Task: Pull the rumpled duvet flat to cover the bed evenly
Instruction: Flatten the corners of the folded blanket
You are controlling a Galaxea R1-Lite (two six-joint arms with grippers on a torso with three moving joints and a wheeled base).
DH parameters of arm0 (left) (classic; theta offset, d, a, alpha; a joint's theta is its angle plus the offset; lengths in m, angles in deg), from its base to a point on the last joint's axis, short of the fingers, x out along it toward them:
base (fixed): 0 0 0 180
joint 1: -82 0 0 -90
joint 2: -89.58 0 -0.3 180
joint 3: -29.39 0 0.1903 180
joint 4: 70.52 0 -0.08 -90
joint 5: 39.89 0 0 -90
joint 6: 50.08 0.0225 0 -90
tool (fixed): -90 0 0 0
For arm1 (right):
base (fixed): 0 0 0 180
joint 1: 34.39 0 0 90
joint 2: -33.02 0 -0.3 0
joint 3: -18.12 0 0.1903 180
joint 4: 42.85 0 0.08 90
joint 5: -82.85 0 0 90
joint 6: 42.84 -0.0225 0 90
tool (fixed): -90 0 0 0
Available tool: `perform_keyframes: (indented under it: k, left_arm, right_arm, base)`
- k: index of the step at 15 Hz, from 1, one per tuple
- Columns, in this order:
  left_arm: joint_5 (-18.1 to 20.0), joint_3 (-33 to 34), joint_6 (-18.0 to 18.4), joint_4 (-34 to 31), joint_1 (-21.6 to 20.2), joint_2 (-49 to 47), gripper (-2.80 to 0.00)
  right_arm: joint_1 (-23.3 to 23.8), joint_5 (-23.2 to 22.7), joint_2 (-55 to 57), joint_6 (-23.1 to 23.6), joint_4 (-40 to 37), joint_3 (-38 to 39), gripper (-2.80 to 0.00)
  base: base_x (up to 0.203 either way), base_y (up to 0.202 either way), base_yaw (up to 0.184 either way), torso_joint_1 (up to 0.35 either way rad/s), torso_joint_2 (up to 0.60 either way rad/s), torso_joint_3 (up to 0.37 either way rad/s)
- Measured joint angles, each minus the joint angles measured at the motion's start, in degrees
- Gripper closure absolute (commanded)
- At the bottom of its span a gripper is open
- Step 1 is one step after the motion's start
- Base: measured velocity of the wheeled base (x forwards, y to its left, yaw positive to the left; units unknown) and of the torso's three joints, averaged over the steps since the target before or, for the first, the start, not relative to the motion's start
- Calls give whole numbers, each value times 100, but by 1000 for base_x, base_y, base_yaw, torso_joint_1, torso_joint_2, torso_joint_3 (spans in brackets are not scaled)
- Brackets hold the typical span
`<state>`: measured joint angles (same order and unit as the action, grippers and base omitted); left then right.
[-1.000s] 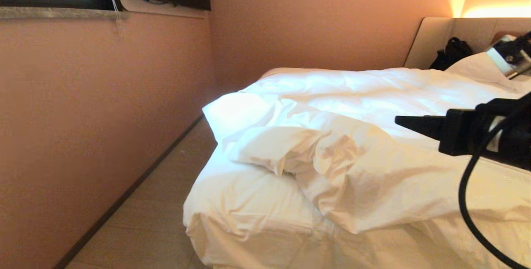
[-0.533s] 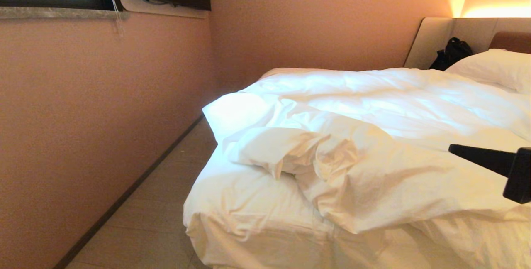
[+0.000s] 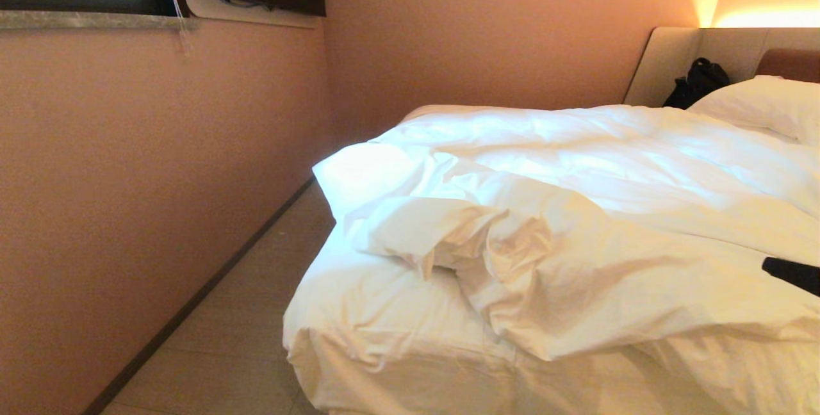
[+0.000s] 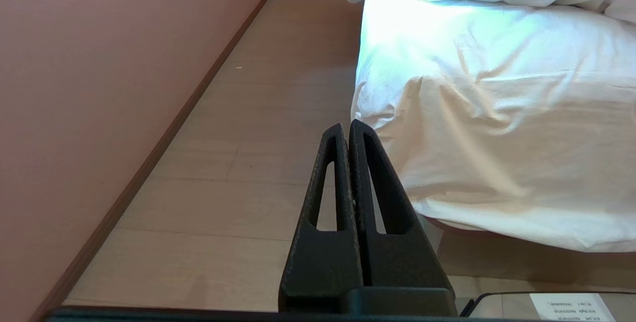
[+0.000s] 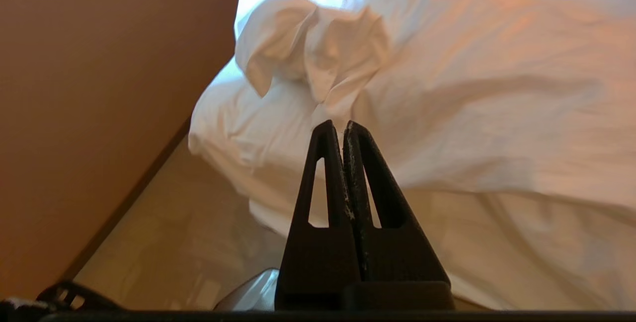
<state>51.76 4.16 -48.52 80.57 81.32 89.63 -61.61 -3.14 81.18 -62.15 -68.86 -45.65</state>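
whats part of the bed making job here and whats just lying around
For the job:
- thick puffy white rumpled duvet
- wide low white-sheeted bed
- right gripper, shut, empty

Just there:
- plump white pillow
- black bag by the headboard

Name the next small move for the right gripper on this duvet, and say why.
Probably open the right gripper and ease it toward the bunched fold of the duvet. Its fingers are shut on nothing, short of the cloth, and that corner is folded back, leaving the sheet bare at the near corner of the bed. The left gripper hangs shut by the floor.
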Motion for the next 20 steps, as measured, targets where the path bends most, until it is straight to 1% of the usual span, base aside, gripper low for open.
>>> perform_keyframes:
  k: [3,4,7,11,13,14,18,20]
  left_arm:
    - [0,0,-2,-2,0,0,0]
    - [0,0,-2,-3,0,0,0]
    - [0,0,-5,0,0,0,0]
    - [0,0,0,0,0,0,0]
    - [1,0,-1,-2,0,0,0]
    - [2,0,0,2,0,0,0]
    - [0,0,1,-6,0,0,0]
    - [2,0,-2,-2,0,0,0]
  right_arm:
    - [33,357,-368,52,30,-8,0]
    - [142,534,-434,88,34,-25,0]
    - [580,1064,-563,326,41,-50,0]
    - [1374,1617,-929,721,-22,26,0]
    - [1825,1771,-1161,876,-41,89,0]
    - [1965,1796,-1275,922,-55,120,0]
    - [2171,1814,-1897,1087,-62,260,0]
    - [2481,1809,-2163,1161,-60,374,0]
  base:
    - [0,0,0,0,0,0]
    - [0,0,0,0,0,0]
    - [0,0,0,0,0,0]
    - [0,0,0,0,0,0]
    - [0,0,0,0,0,0]
    - [0,0,0,0,0,0]
    - [0,0,0,0,0,0]
    - [0,0,0,0,0,0]
